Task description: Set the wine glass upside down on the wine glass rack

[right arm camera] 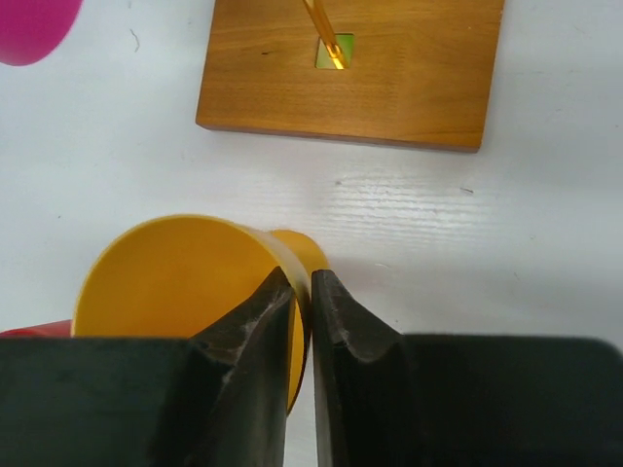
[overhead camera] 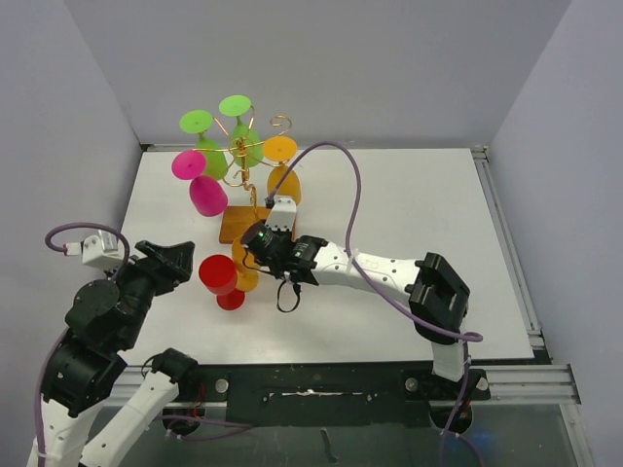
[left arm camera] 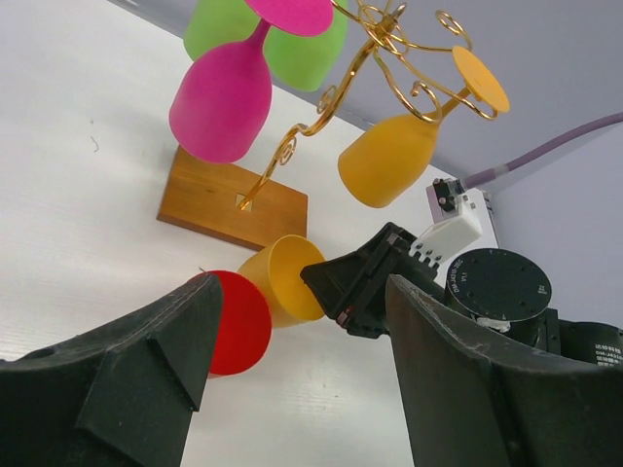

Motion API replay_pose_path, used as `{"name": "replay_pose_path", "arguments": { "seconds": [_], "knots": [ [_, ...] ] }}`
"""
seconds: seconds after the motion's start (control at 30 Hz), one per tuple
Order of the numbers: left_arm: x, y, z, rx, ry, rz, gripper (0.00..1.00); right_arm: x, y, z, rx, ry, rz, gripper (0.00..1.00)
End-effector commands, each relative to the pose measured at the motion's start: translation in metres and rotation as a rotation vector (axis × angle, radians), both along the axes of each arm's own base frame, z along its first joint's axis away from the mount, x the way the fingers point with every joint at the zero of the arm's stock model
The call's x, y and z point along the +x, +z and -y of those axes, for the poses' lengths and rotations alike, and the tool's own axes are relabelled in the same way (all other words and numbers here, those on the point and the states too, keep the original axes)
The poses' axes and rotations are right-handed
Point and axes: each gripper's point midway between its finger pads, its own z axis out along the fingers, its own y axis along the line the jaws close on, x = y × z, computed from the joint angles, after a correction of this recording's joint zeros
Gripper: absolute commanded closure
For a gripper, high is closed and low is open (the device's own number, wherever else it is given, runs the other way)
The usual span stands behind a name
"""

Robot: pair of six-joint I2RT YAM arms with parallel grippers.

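Observation:
A yellow wine glass stands upright on the white table, just in front of the wine glass rack's brown wooden base. My right gripper is shut on the yellow wine glass, pinching its rim wall with one finger inside the bowl and one outside. The rack's gold wire arms rise from that base. My left gripper stands open to the left, nothing between its fingers.
A red wine glass stands beside the yellow one, on its left. Upside down on the rack hang a pink glass, two green glasses and an orange glass. A purple cable arcs over the right arm.

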Motion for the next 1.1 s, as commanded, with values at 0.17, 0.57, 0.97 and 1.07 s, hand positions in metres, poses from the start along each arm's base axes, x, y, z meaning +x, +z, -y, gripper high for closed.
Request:
{"name": "replay_pose_path", "arguments": {
  "seconds": [0.17,0.57,0.97,1.07],
  "knots": [
    [0.019,-0.005,0.039,-0.154,-0.109,-0.004,0.35,-0.001,0.044,0.051,-0.02,-0.108,0.084,0.99],
    [0.031,-0.001,0.065,-0.289,-0.174,-0.032,0.35,-0.018,0.107,0.104,0.05,-0.046,0.255,1.0],
    [0.02,0.062,0.046,-0.603,-0.098,0.134,0.35,-0.07,0.243,0.095,0.446,0.321,0.636,1.0],
    [0.015,0.076,0.039,-0.678,-0.077,0.163,0.35,-0.079,0.276,0.087,0.52,0.385,0.719,1.0]
  ]
}}
